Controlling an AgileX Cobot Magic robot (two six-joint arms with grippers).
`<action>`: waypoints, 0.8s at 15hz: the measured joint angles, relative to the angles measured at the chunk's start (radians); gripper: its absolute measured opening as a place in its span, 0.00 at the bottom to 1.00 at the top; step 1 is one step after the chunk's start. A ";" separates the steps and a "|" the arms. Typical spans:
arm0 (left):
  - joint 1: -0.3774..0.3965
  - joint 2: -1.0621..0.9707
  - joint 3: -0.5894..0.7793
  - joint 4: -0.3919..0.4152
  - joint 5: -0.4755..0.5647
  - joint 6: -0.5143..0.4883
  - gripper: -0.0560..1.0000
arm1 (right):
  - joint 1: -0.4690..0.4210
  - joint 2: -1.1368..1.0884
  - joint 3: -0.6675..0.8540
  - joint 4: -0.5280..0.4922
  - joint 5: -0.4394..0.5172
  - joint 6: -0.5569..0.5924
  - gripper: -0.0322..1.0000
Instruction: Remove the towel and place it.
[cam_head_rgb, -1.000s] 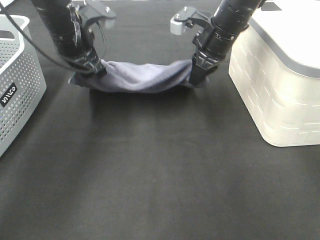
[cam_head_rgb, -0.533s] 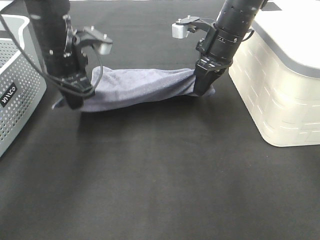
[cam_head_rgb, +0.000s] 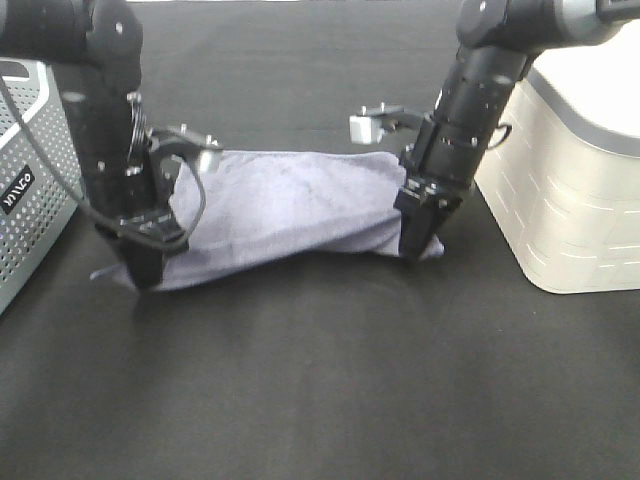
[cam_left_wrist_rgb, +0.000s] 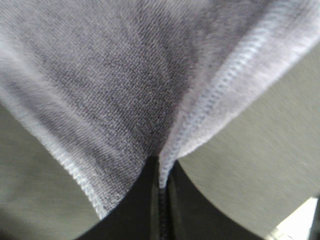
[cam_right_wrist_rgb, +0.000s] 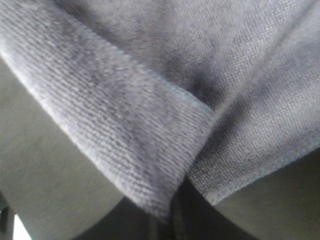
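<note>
Both arms have drawn the towel toward six o'clock, and it has opened from a narrow, sagging band into a wider sheet — laying it flat looks well under way. The left gripper is clenched on one stitched end, the right gripper on the other. The basket crowds nine o'clock, the white box three — bare black table lies open at six.
</note>
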 joint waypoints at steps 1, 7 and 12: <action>-0.007 0.000 0.019 -0.001 0.000 0.000 0.05 | 0.000 0.000 0.022 0.000 0.000 0.000 0.04; -0.037 0.000 0.031 -0.008 0.000 0.025 0.05 | 0.000 0.000 0.071 0.001 -0.001 0.036 0.06; -0.037 0.000 0.033 -0.002 0.000 0.025 0.05 | 0.000 -0.002 0.072 0.019 -0.001 0.130 0.46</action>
